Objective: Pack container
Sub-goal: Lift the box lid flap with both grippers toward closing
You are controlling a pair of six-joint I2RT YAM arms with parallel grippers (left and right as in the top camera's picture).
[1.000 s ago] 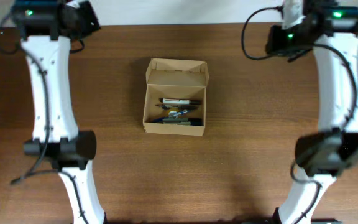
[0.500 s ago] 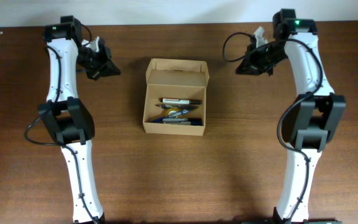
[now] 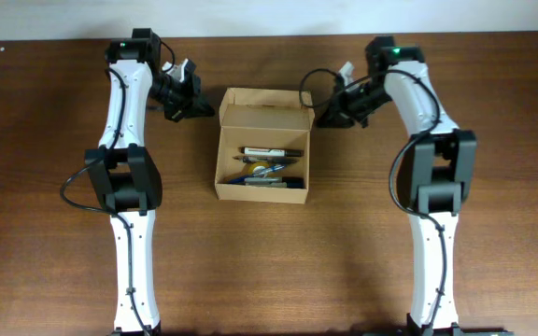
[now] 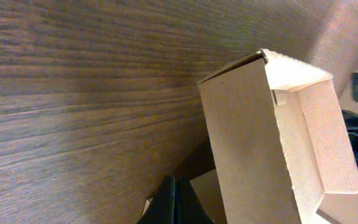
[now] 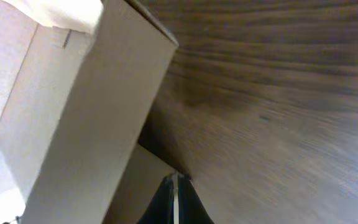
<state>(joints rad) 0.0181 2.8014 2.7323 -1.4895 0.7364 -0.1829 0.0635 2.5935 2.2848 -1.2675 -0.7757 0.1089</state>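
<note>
The container (image 3: 264,116) is a tan cardboard box at the table's middle, its flap lid standing open at the back. Several pens (image 3: 271,166) lie inside it. My left gripper (image 3: 202,105) is shut and empty, just left of the box's back left corner. My right gripper (image 3: 323,116) is shut and empty, just right of the back right corner. In the left wrist view the shut fingertips (image 4: 174,182) sit low beside the box wall (image 4: 247,143). In the right wrist view the shut fingertips (image 5: 174,178) sit at the foot of the box wall (image 5: 86,112).
The box stands on a dark brown wooden table (image 3: 390,243). A pale wall edge runs along the back of the table (image 3: 269,19). Both white arms reach from the front edge along the left and right sides.
Both arms have swung inward from the back corners of the table. Each gripper has moved close beside the box's back corners. The box and pens have not moved.
</note>
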